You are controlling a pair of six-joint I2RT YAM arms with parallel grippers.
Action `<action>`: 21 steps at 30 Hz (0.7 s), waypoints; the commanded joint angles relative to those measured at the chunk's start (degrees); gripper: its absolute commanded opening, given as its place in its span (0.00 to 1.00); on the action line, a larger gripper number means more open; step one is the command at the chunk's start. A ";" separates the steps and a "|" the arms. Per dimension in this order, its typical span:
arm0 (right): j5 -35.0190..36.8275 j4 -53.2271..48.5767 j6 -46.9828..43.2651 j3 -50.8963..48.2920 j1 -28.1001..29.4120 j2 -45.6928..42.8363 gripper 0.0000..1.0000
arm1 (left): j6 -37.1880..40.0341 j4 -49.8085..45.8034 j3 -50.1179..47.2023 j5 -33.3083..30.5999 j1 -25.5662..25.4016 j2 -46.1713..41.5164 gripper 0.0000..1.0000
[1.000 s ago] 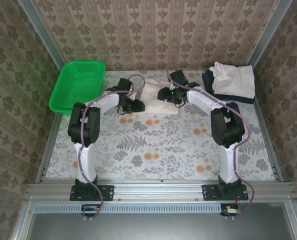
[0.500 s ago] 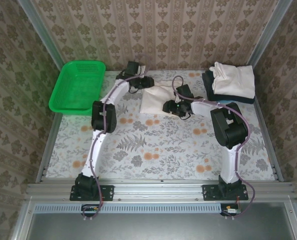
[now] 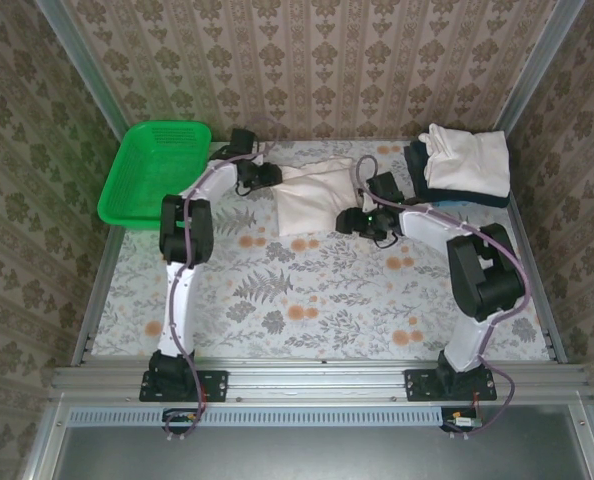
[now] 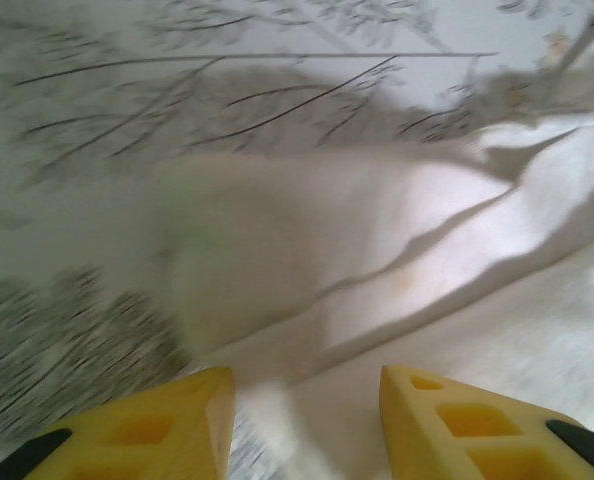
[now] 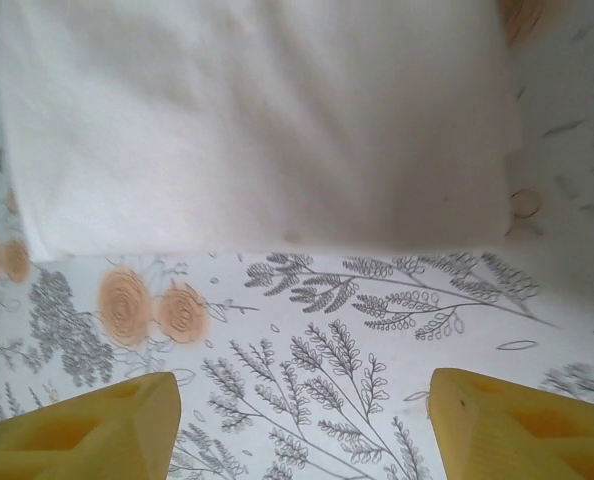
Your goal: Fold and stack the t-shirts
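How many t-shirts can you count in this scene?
3. A loose cream t-shirt lies far centre; a folded cream t-shirt sits far right on a navy t-shirt. That stack may hide more.

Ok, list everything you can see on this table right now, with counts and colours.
Basket: one, green mesh, far left corner.
Loose t-shirt: one, cream, far middle.
Top t-shirt: one, cream, far right corner, on the stack.
Bottom t-shirt: one, dark navy, folded under it.
Tablecloth: one, pale floral, orange blooms.
Left end effector: yellow fingers, at the loose t-shirt's left edge, grip unclear.
Right end effector: yellow fingers apart, over the tablecloth beside the loose t-shirt's near edge.
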 commanded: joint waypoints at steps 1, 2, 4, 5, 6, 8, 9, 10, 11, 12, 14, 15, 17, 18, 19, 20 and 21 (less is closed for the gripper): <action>8.53 -5.00 -2.29 5.51 -0.75 0.52 0.71 | 2.54 -1.87 -4.15 -6.47 -1.59 -8.94 0.47; 9.36 -5.32 -2.82 8.05 -0.96 2.94 0.71 | 3.00 -1.74 -6.00 -8.48 -2.54 -10.95 0.50; 10.17 -6.55 -3.07 13.93 -1.37 8.36 0.71 | 3.49 -1.17 -9.18 -12.16 -4.47 -14.31 0.53; 10.88 -7.06 -3.12 17.35 -1.58 11.11 0.71 | 3.68 -0.17 -11.09 -12.84 -5.74 -15.84 0.54; 11.83 -7.52 -3.07 20.01 -1.71 13.71 0.71 | 3.99 1.03 -12.65 -12.54 -6.77 -16.87 0.55; 12.23 -8.10 -3.46 26.67 -1.97 19.45 0.71 | 5.04 3.59 -16.28 -12.04 -9.34 -17.81 0.60; 10.89 -8.48 -3.72 29.42 -2.13 22.00 0.71 | 5.50 4.08 -16.85 -12.03 -9.43 -17.35 0.61; 8.39 -10.05 -3.84 33.30 -2.20 25.20 0.71 | 5.86 3.98 -17.01 -11.47 -11.37 -16.16 0.61; 4.97 -11.64 -3.37 36.52 -2.28 27.54 0.70 | 5.93 3.19 -16.72 -10.70 -11.69 -14.73 0.59; 2.38 -11.69 -2.74 37.57 -2.04 28.72 0.69 | 5.34 2.76 -16.89 -10.17 -11.72 -13.64 0.59; 0.54 -10.15 -1.95 36.62 -1.06 28.99 0.68 | 4.59 5.16 -21.23 -9.73 -11.59 -12.87 0.59; 1.12 -9.93 -1.90 35.74 -0.45 28.50 0.68 | 4.23 6.06 -23.48 -9.51 -11.40 -13.06 0.58; 2.19 -8.75 -1.38 32.69 0.57 26.96 0.68 | 3.62 7.48 -28.65 -9.38 -11.05 -14.28 0.57; 1.90 -8.66 -1.31 31.68 0.98 26.53 0.68 | 3.37 7.76 -30.69 -9.52 -10.89 -15.09 0.56; 1.66 -8.78 -0.97 30.72 1.38 26.10 0.67 | 2.83 7.85 -33.15 -9.89 -10.55 -16.17 0.56; 1.23 -8.92 -0.56 29.41 2.15 25.38 0.66 | 2.35 8.24 -35.65 -10.21 -10.13 -17.52 0.55; 0.68 -8.82 -0.56 28.37 2.65 24.75 0.66 | 1.84 8.61 -38.11 -10.08 -10.07 -18.81 0.55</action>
